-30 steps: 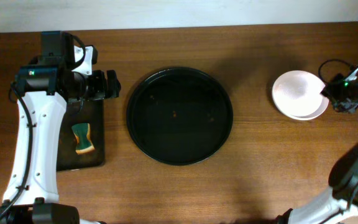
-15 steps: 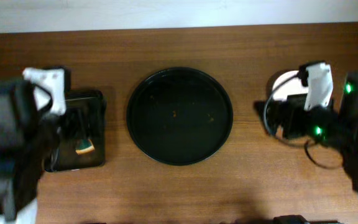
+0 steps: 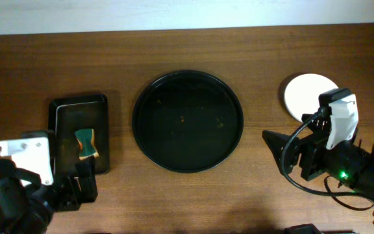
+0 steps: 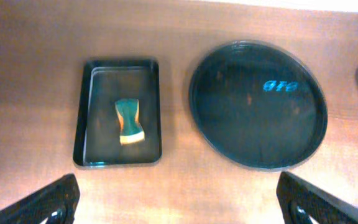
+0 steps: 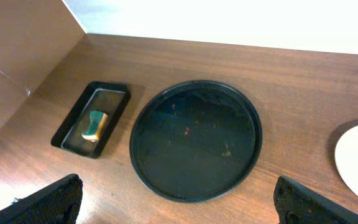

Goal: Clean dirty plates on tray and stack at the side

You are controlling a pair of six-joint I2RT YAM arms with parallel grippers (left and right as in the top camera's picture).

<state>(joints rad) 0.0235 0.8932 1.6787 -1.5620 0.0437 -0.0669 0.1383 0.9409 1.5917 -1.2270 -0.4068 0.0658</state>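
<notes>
- A small rectangular black tray (image 3: 68,120) lies flat near the left edge of the brown wooden surface (image 3: 258,52).
- A sponge (image 3: 86,143), green on one side and orange-yellow on the other, rests inside that tray, about its middle.

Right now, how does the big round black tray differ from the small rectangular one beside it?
The round tray is a wide circle; the rectangular tray is a narrow oblong and clearly smaller. The round tray holds only a few tiny specks, while the rectangular tray holds a green and orange sponge. Both are black with raised rims and lie flat on the wooden table.
</notes>
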